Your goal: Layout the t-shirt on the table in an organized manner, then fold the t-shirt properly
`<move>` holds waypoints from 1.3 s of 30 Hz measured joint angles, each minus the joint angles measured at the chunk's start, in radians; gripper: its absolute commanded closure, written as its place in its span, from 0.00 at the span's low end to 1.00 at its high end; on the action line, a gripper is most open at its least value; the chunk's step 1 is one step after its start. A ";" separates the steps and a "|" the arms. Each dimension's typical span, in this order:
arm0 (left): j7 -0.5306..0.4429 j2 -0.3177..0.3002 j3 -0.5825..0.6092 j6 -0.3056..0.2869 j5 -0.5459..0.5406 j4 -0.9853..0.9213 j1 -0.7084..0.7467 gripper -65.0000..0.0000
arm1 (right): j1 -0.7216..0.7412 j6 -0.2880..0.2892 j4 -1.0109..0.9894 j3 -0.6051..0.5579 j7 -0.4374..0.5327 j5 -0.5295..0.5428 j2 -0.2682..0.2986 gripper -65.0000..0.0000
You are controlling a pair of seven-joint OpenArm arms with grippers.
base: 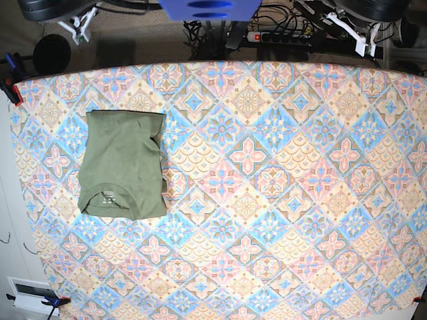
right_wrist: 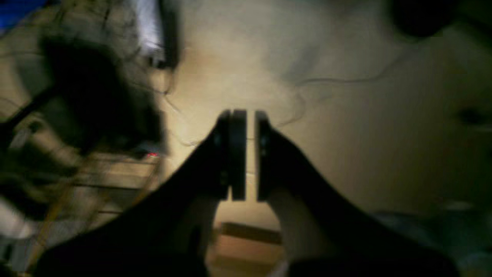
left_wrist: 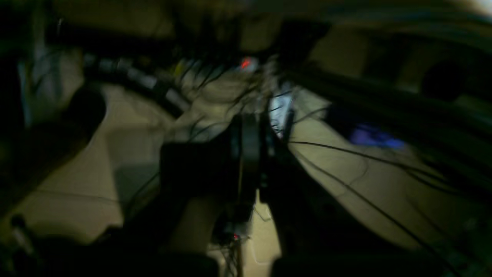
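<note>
- The t-shirt (base: 123, 165) lies folded into a compact, nearly rectangular packet on the table (base: 280, 200), in the left part of the base view and a little toward the far edge.
- Its collar faces the near side, and a small printed label shows just inside the neck.
- The far edge of the packet is straight; the right edge has a small fold of fabric that sticks out a little.
- No arm touches the shirt; in the base view the arms show with their grippers, beyond the far edge of the table.
- A power strip (base: 283, 37) with a red switch and several cables lie on the floor behind the table.
- The right gripper (right_wrist: 246, 154) shows in the right wrist view, which is blurred; its jaws stand a little apart with a narrow gap, and nothing is between them. Behind it there is a pale floor with thin cables.
- The left gripper (left_wrist: 251, 154) shows in the left wrist view, dark and very blurred; its jaws are together and hold nothing that one can see. Cables cross the pale floor beyond it.
</note>
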 measured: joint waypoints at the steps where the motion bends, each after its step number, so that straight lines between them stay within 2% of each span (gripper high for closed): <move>1: -0.036 -0.003 0.018 0.006 0.016 -0.034 -0.003 1.00 | 0.002 -0.006 -0.050 -0.005 0.014 -0.008 0.000 0.94; 2: -0.103 -0.011 0.041 -0.001 0.011 -0.072 -0.003 1.00 | 0.008 -0.001 -0.109 -0.006 0.060 0.002 0.005 0.94; 5: -0.192 -0.005 0.100 -0.001 0.042 -0.169 -0.007 1.00 | 0.013 -0.005 -0.256 -0.020 0.120 -0.004 0.006 0.94; 8: -0.243 -0.011 0.174 0.000 0.098 -0.283 -0.028 1.00 | 0.090 -0.001 -0.391 -0.054 0.133 -0.031 0.002 0.94; 10: -0.266 -0.011 0.206 0.000 0.132 -0.366 -0.071 1.00 | 0.168 -0.014 -0.488 -0.086 0.204 -0.019 0.002 0.94; 12: -0.309 -0.012 0.218 -0.001 0.145 -0.447 -0.119 1.00 | 0.213 0.002 -0.567 -0.108 0.307 0.031 0.009 0.94; 16: -0.367 -0.014 0.231 0.003 0.190 -0.583 -0.199 1.00 | 0.269 -0.018 -0.769 -0.162 0.340 -0.029 0.041 0.94; 20: -0.451 -0.018 0.316 0.006 0.228 -0.732 -0.262 1.00 | 0.354 -0.017 -0.959 -0.203 0.463 -0.019 0.044 0.94; 25: -0.630 -0.013 0.382 -0.001 0.279 -0.974 -0.369 1.00 | 0.458 -0.004 -1.096 -0.277 0.690 0.012 0.031 0.94; 27: -0.678 -0.020 0.419 0.017 0.306 -1.076 -0.407 1.00 | 0.467 -0.014 -1.155 -0.308 0.731 0.001 0.035 0.94; 30: -0.776 -0.022 0.481 0.007 0.308 -1.210 -0.458 1.00 | 0.478 -0.016 -1.253 -0.355 0.789 -0.010 0.034 0.94; 34: -0.849 -0.018 0.599 0.008 0.311 -1.329 -0.523 1.00 | 0.525 -0.016 -1.318 -0.381 0.845 -0.011 0.025 0.94; 37: -0.926 -0.014 0.724 0.008 0.300 -1.409 -0.571 1.00 | 0.559 -0.114 -1.316 -0.381 0.907 0.006 -0.024 0.94; 39: -0.962 -0.013 0.813 0.011 0.306 -1.452 -0.593 1.00 | 0.575 -0.134 -1.318 -0.381 0.911 0.003 -0.061 0.94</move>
